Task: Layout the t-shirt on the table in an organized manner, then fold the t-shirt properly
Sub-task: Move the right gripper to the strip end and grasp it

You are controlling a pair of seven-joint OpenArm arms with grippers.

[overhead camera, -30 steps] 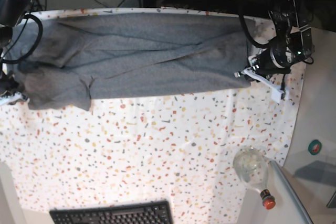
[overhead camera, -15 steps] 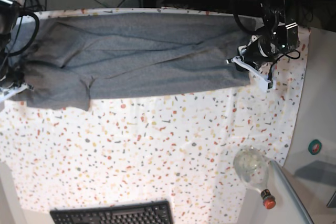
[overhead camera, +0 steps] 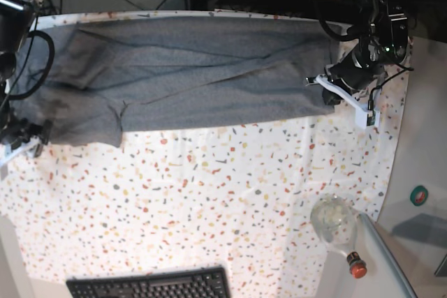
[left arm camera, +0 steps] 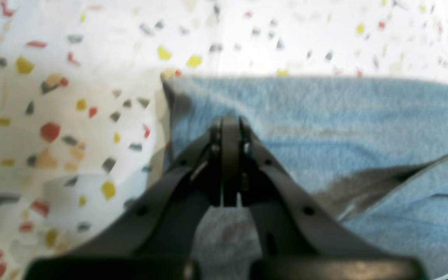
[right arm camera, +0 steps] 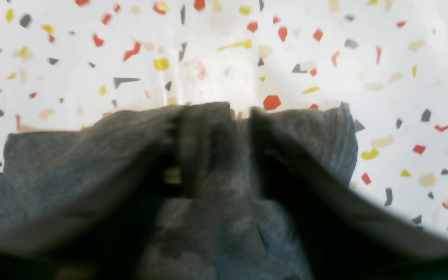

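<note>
**Two pincers, one t-shirt, neither end pinched**

Where the left pincer shows in its wrist view, its two dark fingers are pressed together above a corner of the t-shirt, holding no cloth, with the speckled table just past that corner. Seen from its own wrist view, the right pincer is above the grey fabric; its two blurred fingers are parted over the edge of the t-shirt, not gripping it.

From the base view, the one t-shirt lies stretched as a long grey band across the far part of the table, a sleeve hanging toward the near side at one end. One left pincer sits at the hem end, one right pincer at the sleeve end. Nearer the camera rest one clear bottle with a red cap and one black keyboard at the table's near edge.
</note>
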